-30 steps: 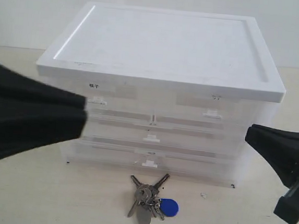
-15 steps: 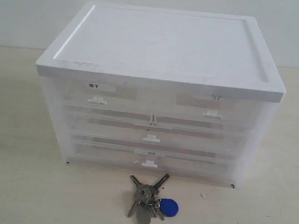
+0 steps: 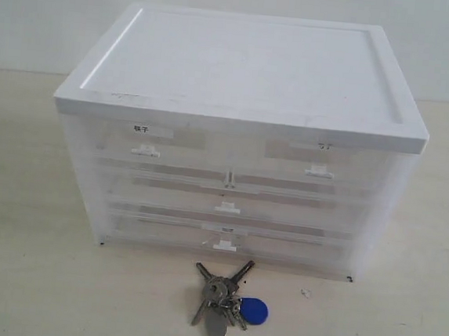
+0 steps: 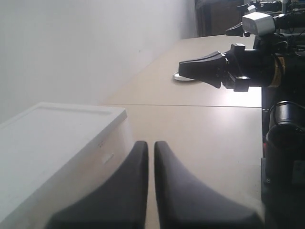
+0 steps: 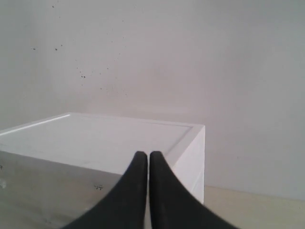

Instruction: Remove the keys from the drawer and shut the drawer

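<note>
Beige table (image 3: 34,277) holds the keys (image 3: 221,301) nearest the front, out of the drawer, lying long way front to back, with two tips fanning toward the box of drawers (image 3: 248,76) and a blue tag (image 3: 253,310) on the right. Just behind, the top left drawer (image 3: 150,161) looks shut, and its white label (image 3: 141,128) has two black marks too small to read. Left gripper (image 4: 150,145) and right gripper (image 5: 148,155) both have jaws pressed together, holding nothing.

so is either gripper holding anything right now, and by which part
Nothing is held. The left gripper and the right gripper are both shut and empty; the keys lie loose on the table in front of the drawer unit.
</note>
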Robot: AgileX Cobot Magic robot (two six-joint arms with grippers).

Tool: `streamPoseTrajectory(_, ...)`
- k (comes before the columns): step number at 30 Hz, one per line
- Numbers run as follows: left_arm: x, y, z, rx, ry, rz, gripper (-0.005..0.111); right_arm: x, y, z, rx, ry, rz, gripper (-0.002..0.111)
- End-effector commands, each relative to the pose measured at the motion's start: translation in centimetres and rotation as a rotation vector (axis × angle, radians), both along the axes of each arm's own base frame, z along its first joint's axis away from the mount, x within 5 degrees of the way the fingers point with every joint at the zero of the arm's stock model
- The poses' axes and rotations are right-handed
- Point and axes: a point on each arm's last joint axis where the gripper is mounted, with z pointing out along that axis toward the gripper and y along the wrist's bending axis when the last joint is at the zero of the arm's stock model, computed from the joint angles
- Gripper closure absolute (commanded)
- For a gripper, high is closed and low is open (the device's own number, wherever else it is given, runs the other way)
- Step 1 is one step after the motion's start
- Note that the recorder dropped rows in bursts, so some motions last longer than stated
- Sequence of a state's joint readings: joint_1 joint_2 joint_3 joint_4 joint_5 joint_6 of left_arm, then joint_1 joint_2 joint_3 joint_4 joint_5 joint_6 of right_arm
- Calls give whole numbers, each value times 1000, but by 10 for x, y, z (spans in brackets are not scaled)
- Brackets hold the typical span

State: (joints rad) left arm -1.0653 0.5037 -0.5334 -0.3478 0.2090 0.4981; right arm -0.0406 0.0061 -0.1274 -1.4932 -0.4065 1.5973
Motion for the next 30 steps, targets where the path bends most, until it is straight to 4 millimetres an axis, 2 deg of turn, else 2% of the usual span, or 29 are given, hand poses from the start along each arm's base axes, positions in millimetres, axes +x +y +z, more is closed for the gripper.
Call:
streamPoseTrajectory(1, -1, 1, -1, -10, 20, -4, 102, -1, 0, 0, -1, -4, -3, 108)
streamPoseTrajectory(11, -1, 1, -1, -13, 18, -3, 102, -1, 0, 0, 13, 0, 1, 108)
streamPoseTrajectory(16, 0, 0, -7, -5, 18, 4, 102, -1, 0, 0, 13, 0, 4, 108)
streamPoseTrajectory(20, 8, 5, -27, 28, -63, 93, 102, -1, 1, 0, 10, -1, 15, 108)
streamPoseTrajectory(22, 13, 12, -40, 25, -49, 166, 102, -1, 2, 0, 9, -1, 20, 108)
streamPoseTrajectory(26, 19, 33, -60, -134, 80, 368, 102, -1, 2, 0, 9, -1, 22, 108)
streamPoseTrajectory(30, 18, 55, -78, -288, 28, 544, 102, -1, 2, 0, 9, -1, 22, 108)
